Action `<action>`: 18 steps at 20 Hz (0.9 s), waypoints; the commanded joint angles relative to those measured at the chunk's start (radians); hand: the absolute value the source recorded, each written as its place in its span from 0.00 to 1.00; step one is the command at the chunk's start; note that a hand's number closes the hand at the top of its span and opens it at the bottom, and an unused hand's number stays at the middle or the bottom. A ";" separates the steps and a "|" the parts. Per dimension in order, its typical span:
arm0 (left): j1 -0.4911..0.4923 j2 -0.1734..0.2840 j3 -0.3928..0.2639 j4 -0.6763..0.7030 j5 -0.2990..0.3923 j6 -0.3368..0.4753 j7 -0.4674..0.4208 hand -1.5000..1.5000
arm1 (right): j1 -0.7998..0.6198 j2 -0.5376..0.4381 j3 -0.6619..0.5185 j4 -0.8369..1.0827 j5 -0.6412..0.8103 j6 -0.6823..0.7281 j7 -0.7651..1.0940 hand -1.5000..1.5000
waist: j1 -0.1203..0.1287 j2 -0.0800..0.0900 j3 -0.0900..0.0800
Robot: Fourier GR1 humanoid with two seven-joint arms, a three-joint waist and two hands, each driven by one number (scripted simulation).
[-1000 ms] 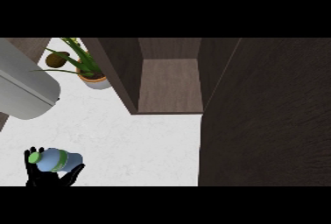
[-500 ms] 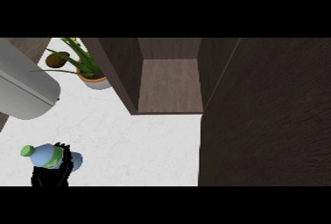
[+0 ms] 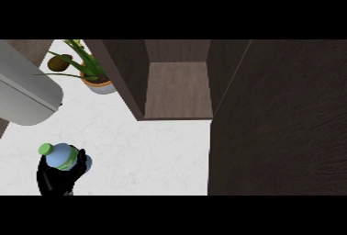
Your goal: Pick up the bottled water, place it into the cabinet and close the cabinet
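The bottle (image 3: 65, 157) is pale blue, with a green cap and a green band round its body. The hand (image 3: 59, 176) about it is black, its fingers (image 3: 81, 161) black as well. The tabletop (image 3: 156, 147) is white with a faint grey marbling. The cabinet (image 3: 177, 87) is dark brown wood with a fine grain; its inner shelf is a lighter, warmer brown. The door (image 3: 278, 124) at the tabletop's right edge is the same dark brown, streaked with grain. Near the far left corner the plant (image 3: 85, 62) has green leaves with yellowish tips, in an orange-rimmed pale pot (image 3: 100, 85). The appliance (image 3: 27, 92) at the left edge is plain light grey.
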 commanded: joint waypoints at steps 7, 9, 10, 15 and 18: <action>-0.128 -0.059 -0.243 0.011 -0.174 -0.090 0.058 1.00 | -0.007 -0.016 0.013 -0.103 -0.081 -0.007 0.059 0.00 | 0.001 0.004 0.000; -0.087 -0.050 -0.264 -0.085 -0.153 -0.129 0.114 1.00 | 0.045 -0.025 -0.039 -0.130 -0.119 0.003 0.047 0.00 | 0.005 -0.001 0.000; -0.124 -0.062 -0.285 -0.150 -0.141 -0.043 0.168 1.00 | -0.008 0.003 0.013 -0.112 -0.059 -0.031 0.071 0.00 | 0.013 -0.001 0.001; -0.082 -0.063 -0.412 -0.294 -0.141 0.016 0.247 1.00 | 0.028 -0.021 -0.068 -0.103 -0.119 0.002 0.021 0.00 | 0.007 -0.005 0.001; -0.108 -0.063 -0.502 -0.412 -0.116 0.106 0.334 1.00 | -0.031 -0.003 -0.015 -0.071 -0.065 -0.010 0.035 0.00 | 0.010 -0.004 0.001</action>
